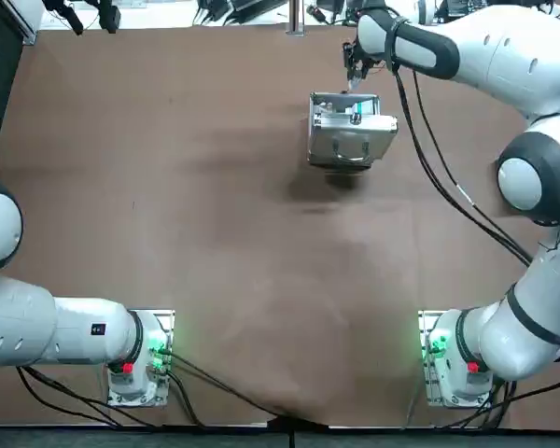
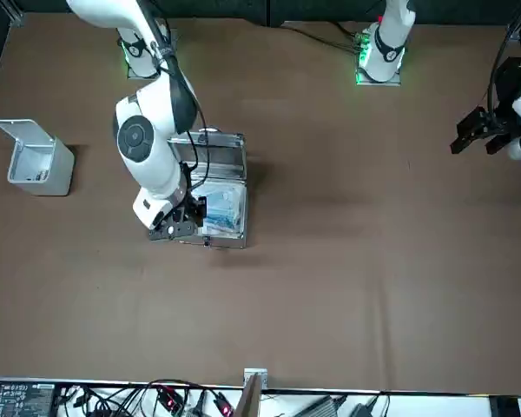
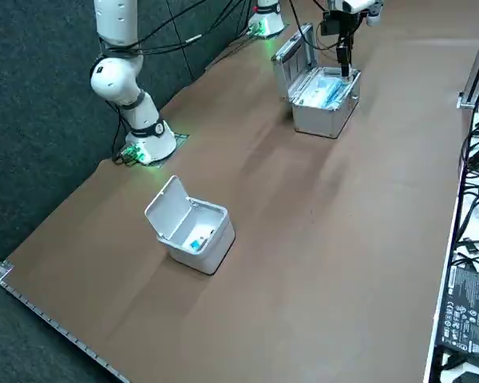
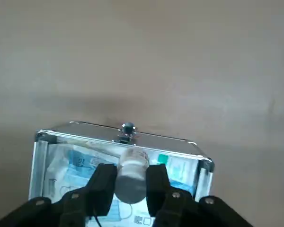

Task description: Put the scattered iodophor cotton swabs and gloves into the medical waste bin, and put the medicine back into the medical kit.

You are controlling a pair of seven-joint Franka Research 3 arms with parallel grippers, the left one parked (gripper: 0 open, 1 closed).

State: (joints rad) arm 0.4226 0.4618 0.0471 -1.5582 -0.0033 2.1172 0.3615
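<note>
My right gripper is shut on a small medicine bottle with a white cap, held upright between the two black fingers. It hangs just above the open silver medical kit, whose inside holds blue and white packets. From overhead the gripper is over the far edge of the kit. The side view shows the gripper pointing down over the kit. In the front view the gripper is at the kit. No loose swabs or gloves lie on the table.
A white medical waste bin with its lid flipped up stands far from the kit, near the table's right side, also in the front view as the bin. Small blue and white items lie inside. Brown tabletop surrounds both containers.
</note>
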